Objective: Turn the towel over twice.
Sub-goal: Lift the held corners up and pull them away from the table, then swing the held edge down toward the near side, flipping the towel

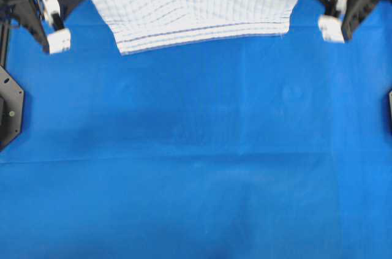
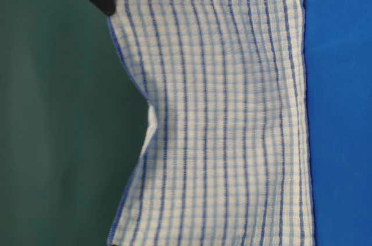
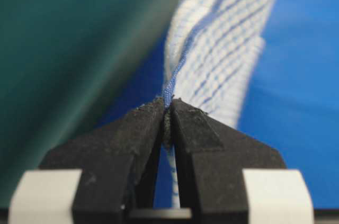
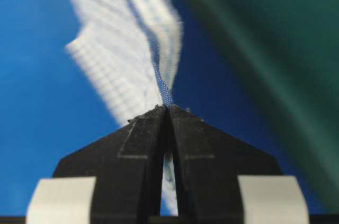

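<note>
Left gripper (image 3: 168, 108) and right gripper (image 4: 168, 108) pinching lifted towel (image 2: 232, 129) corners.

Towel (image 1: 196, 11): white weave, thin dark-blue and light-blue stripes crossed into a faint grid, dark-blue hem. Desk (image 1: 196, 167) cover: plain solid blue. My left claw (image 3: 168, 108) and my right claw (image 4: 168, 108): black fingers, white blocks behind. Backdrop (image 2: 58, 141): dark green.

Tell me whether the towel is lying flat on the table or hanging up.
Hanging. The towel is spread open, its upper edge pinched by the left hand and the right hand, its lower edge reaching the blue cloth.
</note>
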You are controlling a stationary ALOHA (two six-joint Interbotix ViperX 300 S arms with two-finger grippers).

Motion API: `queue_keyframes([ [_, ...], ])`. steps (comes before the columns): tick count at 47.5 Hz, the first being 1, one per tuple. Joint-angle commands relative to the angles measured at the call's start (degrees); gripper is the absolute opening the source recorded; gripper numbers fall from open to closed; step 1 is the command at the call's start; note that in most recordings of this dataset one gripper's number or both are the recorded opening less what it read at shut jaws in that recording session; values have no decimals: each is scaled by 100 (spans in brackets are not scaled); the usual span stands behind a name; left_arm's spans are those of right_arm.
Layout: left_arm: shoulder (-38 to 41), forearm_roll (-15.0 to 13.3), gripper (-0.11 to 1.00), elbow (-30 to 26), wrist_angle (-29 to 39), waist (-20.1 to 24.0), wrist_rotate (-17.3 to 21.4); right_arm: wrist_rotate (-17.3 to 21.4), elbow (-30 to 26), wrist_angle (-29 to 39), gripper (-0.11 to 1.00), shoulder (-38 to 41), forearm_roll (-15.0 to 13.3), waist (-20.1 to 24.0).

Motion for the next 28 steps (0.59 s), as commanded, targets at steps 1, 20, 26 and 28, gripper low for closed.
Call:
queue_keyframes([
  [1,-26,-9,4,-44,308,-325,0,105,35,185,5,-132,18,378],
  [20,492,-18,4,396,1107,-1881,-422,853,870,114,5,26,79,1881],
  [26,738,-18,4,457,1107,-2408,-835,1301,1046,-53,5,281,88,2312],
  [28,826,-18,4,457,1107,-2566,-976,1441,1072,-123,5,378,88,2452],
])
